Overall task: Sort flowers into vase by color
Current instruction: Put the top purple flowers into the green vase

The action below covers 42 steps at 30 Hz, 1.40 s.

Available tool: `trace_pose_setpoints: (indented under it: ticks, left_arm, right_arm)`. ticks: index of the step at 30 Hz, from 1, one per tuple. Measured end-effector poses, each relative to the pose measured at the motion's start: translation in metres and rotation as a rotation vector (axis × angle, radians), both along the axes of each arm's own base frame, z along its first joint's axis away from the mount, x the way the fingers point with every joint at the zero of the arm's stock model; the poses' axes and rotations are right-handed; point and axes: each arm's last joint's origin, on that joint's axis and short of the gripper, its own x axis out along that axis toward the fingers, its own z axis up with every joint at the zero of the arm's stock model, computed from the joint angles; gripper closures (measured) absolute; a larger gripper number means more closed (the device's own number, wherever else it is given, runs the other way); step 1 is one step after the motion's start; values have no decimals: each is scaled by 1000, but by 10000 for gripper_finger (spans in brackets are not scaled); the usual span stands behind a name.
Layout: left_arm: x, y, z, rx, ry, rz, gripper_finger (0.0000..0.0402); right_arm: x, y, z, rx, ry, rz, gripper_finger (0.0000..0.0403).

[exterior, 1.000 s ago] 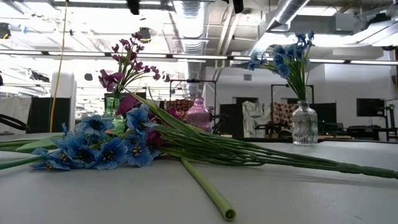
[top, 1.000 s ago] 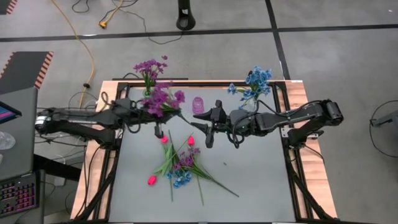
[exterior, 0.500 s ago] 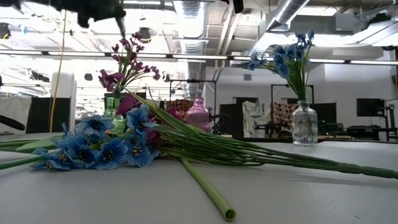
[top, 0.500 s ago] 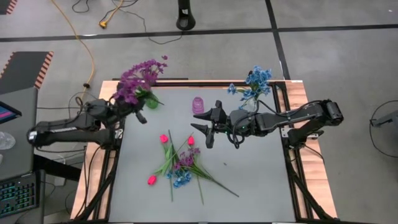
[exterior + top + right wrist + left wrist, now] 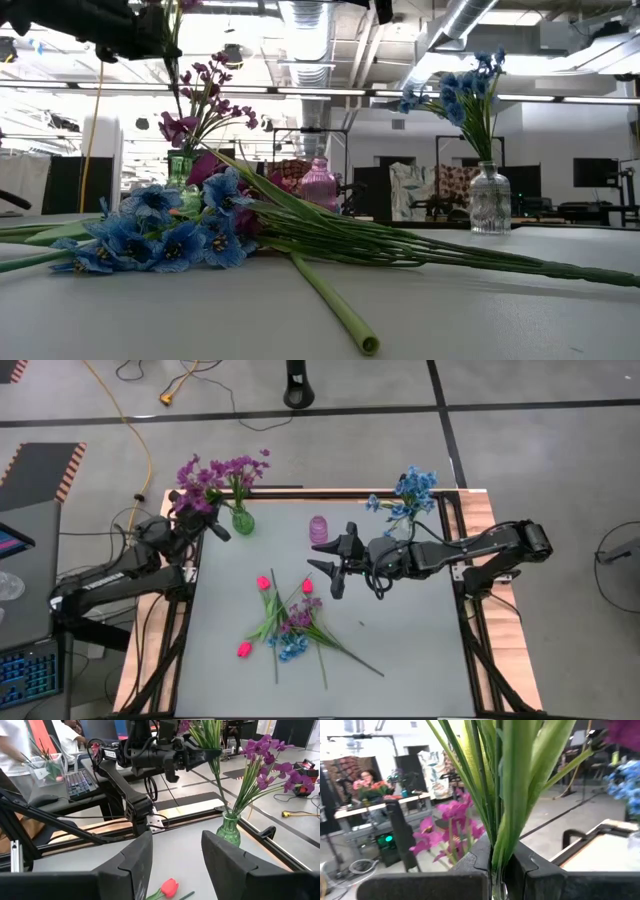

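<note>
My left gripper (image 5: 205, 525) is raised over the table's far-left corner, left of the green vase (image 5: 243, 520), and is shut on a purple sprig (image 5: 193, 488). The green vase holds purple flowers (image 5: 240, 466). My right gripper (image 5: 335, 565) hovers open over the table's middle, touching nothing. A pile of purple and blue sprigs (image 5: 295, 625) with pink buds (image 5: 264, 583) lies flat on the table. Blue flowers (image 5: 410, 490) stand in a clear vase (image 5: 490, 200). My left gripper pinches the purple sprig's green stems and leaves (image 5: 501, 847) between its two fingers (image 5: 470, 862), below the bloom. The fingers lie across the stems. The sprig is lifted clear of the table, its leaves (image 5: 210, 735) rising from the gripper and its bloom uppermost.
An empty pink vase (image 5: 319, 528) stands at the far edge between the green and the clear vase. The pile's long stems (image 5: 400, 245) stretch toward the right near side. People and desks show in the room beyond the table (image 5: 70, 730).
My left gripper has drawn back toward the table's far-left corner and come down a little, still shut on the purple sprig. The sprig has moved from over the table right of the green vase to left of it, and has tipped more upright.
</note>
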Motion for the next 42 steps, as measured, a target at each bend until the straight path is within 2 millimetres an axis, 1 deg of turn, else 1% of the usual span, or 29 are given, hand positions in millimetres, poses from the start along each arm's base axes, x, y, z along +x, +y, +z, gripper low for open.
trace_pose_setpoints:
  ticks: [9,13,20,25,33,38,42]
  left_arm:
    - [-5,8,-3,-13,37,83,392]
    - [-3,13,-5,-26,49,86,392]
    - [10,28,-16,-104,100,96,392]
    - [19,36,-22,-142,102,93,392]
    - [25,41,-30,-173,161,102,370]
    - [22,41,-29,-182,124,184,356]
    - [18,39,-25,-168,100,202,329]
  right_arm:
    - [0,0,0,0,0,0,207]
    - [0,0,0,0,0,0,207]
    - [0,0,0,0,0,0,207]
    - [0,0,0,0,0,0,207]
    - [0,0,0,0,0,0,207]
    - [0,0,0,0,0,0,207]
    - [0,0,0,0,0,0,207]
